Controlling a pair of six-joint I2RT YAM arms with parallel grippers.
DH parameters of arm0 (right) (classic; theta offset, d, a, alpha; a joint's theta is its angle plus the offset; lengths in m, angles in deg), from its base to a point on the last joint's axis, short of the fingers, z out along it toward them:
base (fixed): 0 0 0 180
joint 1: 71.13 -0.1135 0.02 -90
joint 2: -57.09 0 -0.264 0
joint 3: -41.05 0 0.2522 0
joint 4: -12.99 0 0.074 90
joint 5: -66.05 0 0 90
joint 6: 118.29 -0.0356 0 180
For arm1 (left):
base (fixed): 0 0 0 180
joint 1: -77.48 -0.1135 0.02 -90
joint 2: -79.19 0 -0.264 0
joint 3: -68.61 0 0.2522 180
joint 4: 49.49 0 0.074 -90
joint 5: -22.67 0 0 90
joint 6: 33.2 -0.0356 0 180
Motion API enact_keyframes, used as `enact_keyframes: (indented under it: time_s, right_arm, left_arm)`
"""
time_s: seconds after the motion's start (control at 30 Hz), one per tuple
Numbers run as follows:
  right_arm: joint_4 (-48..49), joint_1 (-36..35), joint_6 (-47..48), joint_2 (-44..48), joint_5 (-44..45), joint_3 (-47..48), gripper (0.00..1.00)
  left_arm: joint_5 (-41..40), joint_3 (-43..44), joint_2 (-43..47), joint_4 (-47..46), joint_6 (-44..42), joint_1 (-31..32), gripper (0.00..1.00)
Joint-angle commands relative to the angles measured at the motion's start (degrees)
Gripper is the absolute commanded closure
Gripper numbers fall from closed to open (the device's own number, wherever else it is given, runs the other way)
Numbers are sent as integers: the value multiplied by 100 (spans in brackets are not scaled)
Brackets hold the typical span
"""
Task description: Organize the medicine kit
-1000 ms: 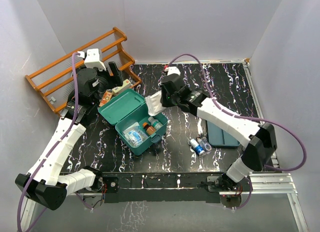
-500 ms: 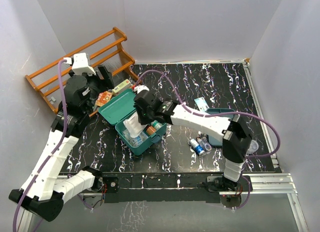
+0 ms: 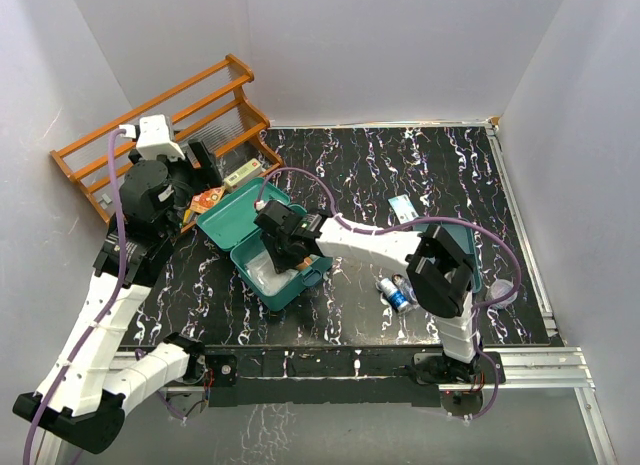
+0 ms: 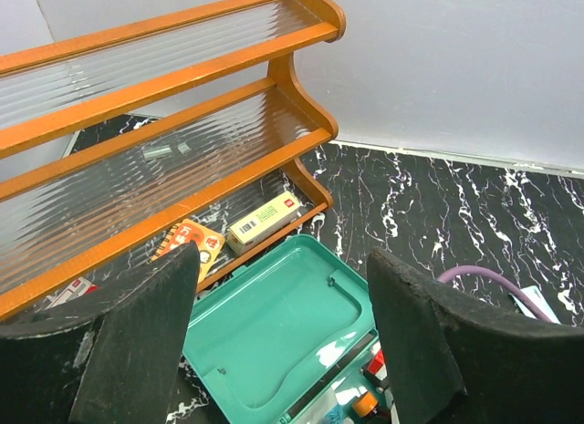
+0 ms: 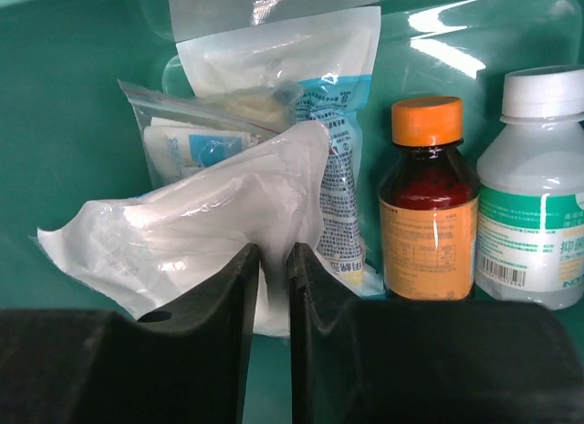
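Teal kit (image 3: 232, 220) open on the black marbled table (image 3: 420, 165), left of centre; lid laid back flat toward the wooden rack (image 3: 150, 115); box part nearer the arms. Right end effector (image 3: 280, 250) down inside the box; fingers nearly together, only a thin slit between them, pinching a corner of a white pouch (image 5: 210, 232); pouch crumpled, lying on the other packs. Behind the pouch, a printed clear pack (image 5: 338, 123) lying flat; beside that, on its side, a brown bottle (image 5: 429, 223) with an orange cap; just right of it, a white bottle (image 5: 538, 214) with a green label, touching or nearly so.

Left end effector (image 3: 205, 160) up over the rack's near end and the lid; fingers spread wide, gripping nothing; seen from the wrist (image 4: 278, 260), lid (image 4: 274, 328) showing between them, well below. Under the rack's (image 4: 182, 141) lowest rail, a pale box (image 4: 265, 219) and an orange box (image 4: 192, 242) lying side by side. On the table right of the kit, a small cluster of vials (image 3: 397, 290), one blue; farther back, a small card (image 3: 403, 207), apart from the rest.
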Motion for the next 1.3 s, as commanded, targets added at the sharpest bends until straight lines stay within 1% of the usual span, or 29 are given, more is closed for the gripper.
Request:
enact_keyframes:
  time_s: [0.0, 0.17, 0.33, 0.47, 0.67, 0.83, 0.97, 1.1, 1.2, 1.27]
  right_arm:
    - [68, -10, -213, -16, -98, 393, 79]
    - [38, -4, -253, 103, 217, 475, 67]
    - [45, 23, -270, 277, 426, 458, 60]
    - [69, 27, -123, 214, 327, 425, 55]
    - [248, -19, 330, 133, 38, 371, 42]
    - [245, -36, 432, -122, 82, 499, 41]
    - [79, -36, 276, -392, 367, 637, 43]
    - [-148, -37, 35, -574, 753, 691, 42]
    - [-356, -37, -26, -613, 934, 832, 42]
    - [-335, -36, -6, -526, 890, 855, 42]
  left_arm:
    - [-90, 1, 114, 88, -7, -16, 27]
    - [31, 40, 92, 217, 29, -13, 27]
    - [444, 47, 98, 748, 144, -11, 27]
    - [616, -62, 160, 1007, 243, -16, 27]
    - [463, -93, 182, 1005, 257, -16, 27]
    - [446, -56, 103, 938, 206, -13, 27]
    - [446, -43, 68, 928, 179, -16, 27]
    - [444, -43, 49, 925, 170, -11, 27]
    - [446, -36, 49, 922, 162, -15, 27]
    - [446, -35, 50, 919, 163, -13, 27]
